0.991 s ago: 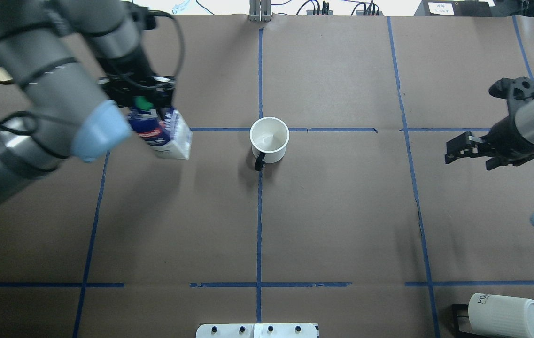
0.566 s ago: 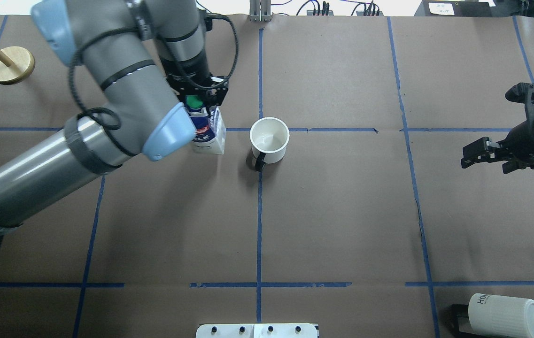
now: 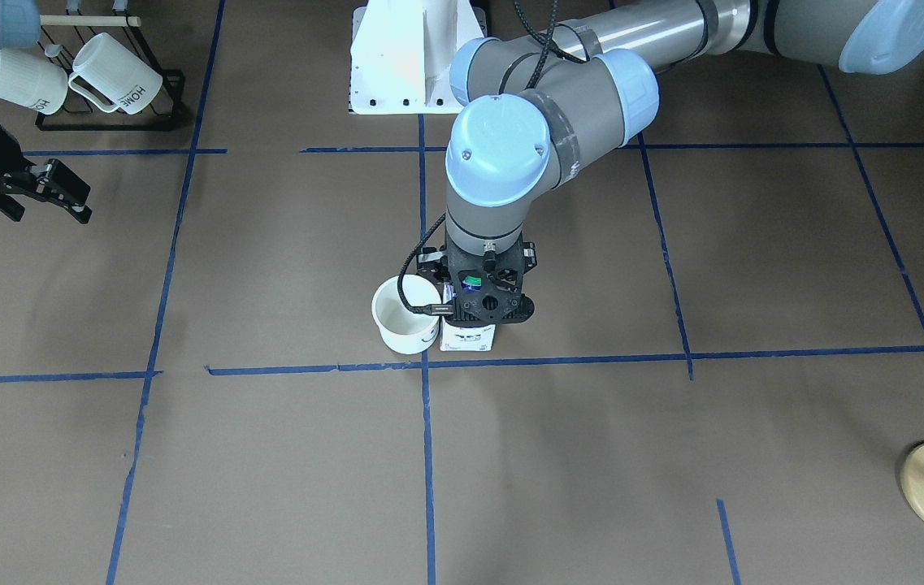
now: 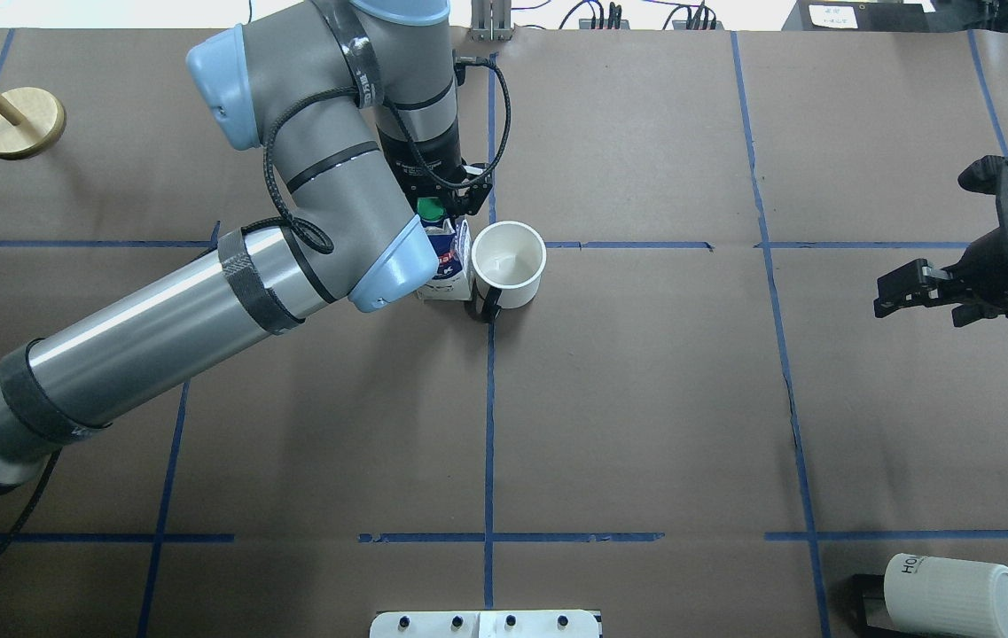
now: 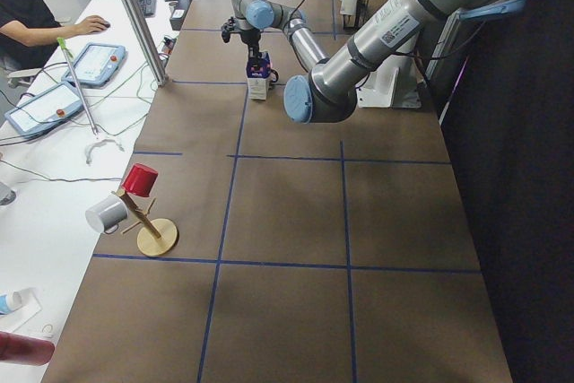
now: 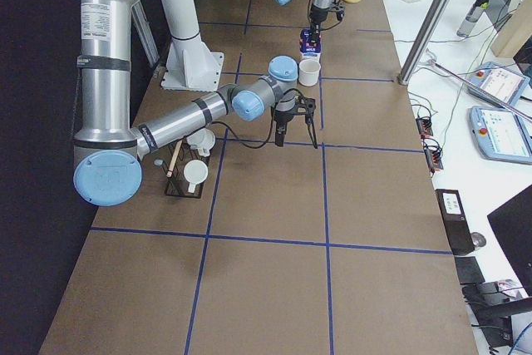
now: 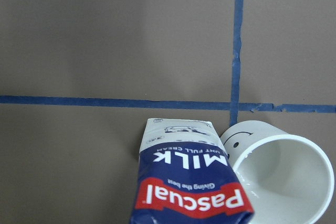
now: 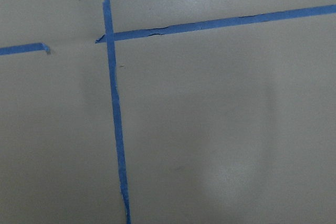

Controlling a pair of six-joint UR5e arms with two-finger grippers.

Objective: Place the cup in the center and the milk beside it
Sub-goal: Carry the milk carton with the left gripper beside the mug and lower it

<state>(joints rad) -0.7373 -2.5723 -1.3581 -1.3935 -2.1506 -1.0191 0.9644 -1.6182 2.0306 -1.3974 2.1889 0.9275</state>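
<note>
Milk carton upright hard against the cup, at the centre crossing.

The left tool (image 4: 440,209) was pinching the gabled top of the milk (image 4: 450,271) from straight above, so the carton hung directly under it with its long axis vertical. Its base looked to be at the surface (image 4: 645,399), though contact could not be confirmed. The cup (image 4: 509,263) stood at the center (image 3: 424,366), just beside the carton on its robot-right side, possibly touching. In my judgement, a release and straight rise would suit, since any sideways drift risked nudging the cup. The right tool (image 4: 902,289) hung spread and empty, well apart. The racked mugs (image 3: 116,77) lay far off.
</note>
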